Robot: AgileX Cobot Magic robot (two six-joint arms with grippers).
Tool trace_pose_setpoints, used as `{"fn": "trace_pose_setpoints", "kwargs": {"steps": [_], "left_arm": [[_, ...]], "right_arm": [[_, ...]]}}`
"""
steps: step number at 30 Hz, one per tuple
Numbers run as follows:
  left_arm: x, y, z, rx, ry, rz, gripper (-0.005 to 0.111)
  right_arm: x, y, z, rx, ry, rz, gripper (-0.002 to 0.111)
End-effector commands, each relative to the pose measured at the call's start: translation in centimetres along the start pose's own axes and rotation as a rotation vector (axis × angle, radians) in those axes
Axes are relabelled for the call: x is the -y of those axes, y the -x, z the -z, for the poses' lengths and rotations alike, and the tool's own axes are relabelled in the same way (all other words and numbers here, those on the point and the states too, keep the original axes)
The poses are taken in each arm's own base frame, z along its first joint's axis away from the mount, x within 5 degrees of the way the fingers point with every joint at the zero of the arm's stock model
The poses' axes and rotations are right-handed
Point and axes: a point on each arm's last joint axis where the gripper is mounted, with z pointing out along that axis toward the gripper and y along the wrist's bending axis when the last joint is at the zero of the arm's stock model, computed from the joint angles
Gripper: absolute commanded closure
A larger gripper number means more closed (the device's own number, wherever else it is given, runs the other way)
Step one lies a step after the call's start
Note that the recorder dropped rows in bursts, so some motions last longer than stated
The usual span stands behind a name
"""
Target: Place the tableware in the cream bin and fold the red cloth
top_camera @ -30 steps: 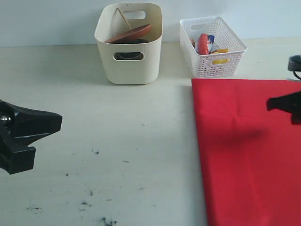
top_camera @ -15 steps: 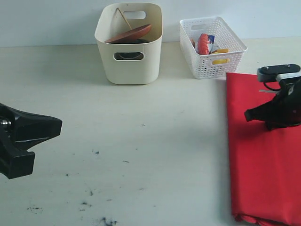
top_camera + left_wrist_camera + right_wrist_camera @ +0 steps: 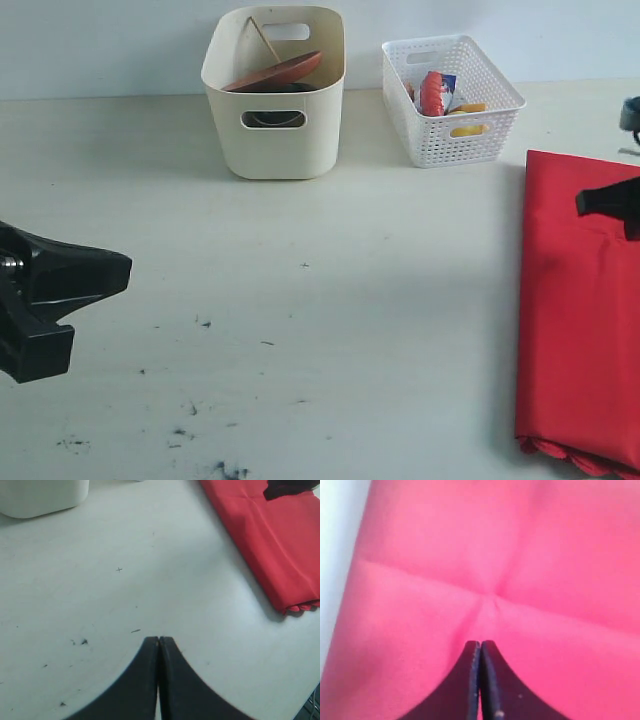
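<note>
Right wrist view shows the right gripper [image 3: 480,647] closed, pointing at the red cloth [image 3: 420,555]. For a neat fold, it should grasp one corner and match edges.

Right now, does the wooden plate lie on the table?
No, the wooden plate leans tilted inside the cream bin.

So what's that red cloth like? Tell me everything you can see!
The red cloth is bright, soft-looking fabric lying flat on the pale table, on the right in the exterior view and running off its edge. It looks folded over, with a wavy scalloped edge peeking out at the near end. Faint creases cross in the middle. The shut right gripper hangs just over that crossing; whether it touches is unclear.
</note>
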Motion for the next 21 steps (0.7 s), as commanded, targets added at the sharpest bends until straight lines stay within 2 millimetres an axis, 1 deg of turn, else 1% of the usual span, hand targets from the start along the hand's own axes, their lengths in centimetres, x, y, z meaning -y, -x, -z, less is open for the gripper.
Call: {"fn": "trace_pose_setpoints", "kwargs": {"steps": [1,4,6,8,11,13,15,17,19,21], "left_arm": [[0.0,-0.1,0.1,-0.004,0.002,-0.005,0.104],[0.0,-0.2,0.1,-0.010,0.000,-0.005,0.104],[0.0,-0.2,0.1,-0.010,0.000,-0.005,0.104],[0.0,-0.2,0.1,-0.010,0.000,-0.005,0.104],[0.0,-0.2,0.1,-0.011,0.000,-0.005,0.104],[0.0,-0.2,0.1,-0.014,-0.001,-0.005,0.104],[0.0,-0.3,0.1,-0.024,-0.003,-0.005,0.104],[0.0,-0.4,0.1,-0.034,-0.005,-0.005,0.104],[0.0,-0.4,0.1,-0.038,-0.006,-0.005,0.104],[0.1,-0.5,0.1,-0.043,-0.007,-0.005,0.104]], "right_arm": [[1.1,-0.6,1.7,0.045,-0.045,-0.089,0.108],[1.5,-2.3,0.4,-0.006,-0.063,-0.116,0.108],[1.5,-3.7,-1.1,-0.055,-0.059,-0.116,0.108],[1.3,-4.6,-2.6,-0.087,-0.045,-0.111,0.108],[1.1,-5.1,-4.8,-0.131,-0.036,-0.146,0.108],[1.0,-5.1,-6.1,-0.161,-0.038,-0.161,0.108],[1.0,-4.4,-7.1,-0.170,-0.040,-0.161,0.108],[1.0,-3.2,-7.9,-0.153,-0.041,-0.148,0.108],[1.0,-1.7,-8.5,-0.119,-0.041,-0.130,0.108],[1.1,0.4,-9.1,-0.073,-0.039,-0.109,0.108]]}}
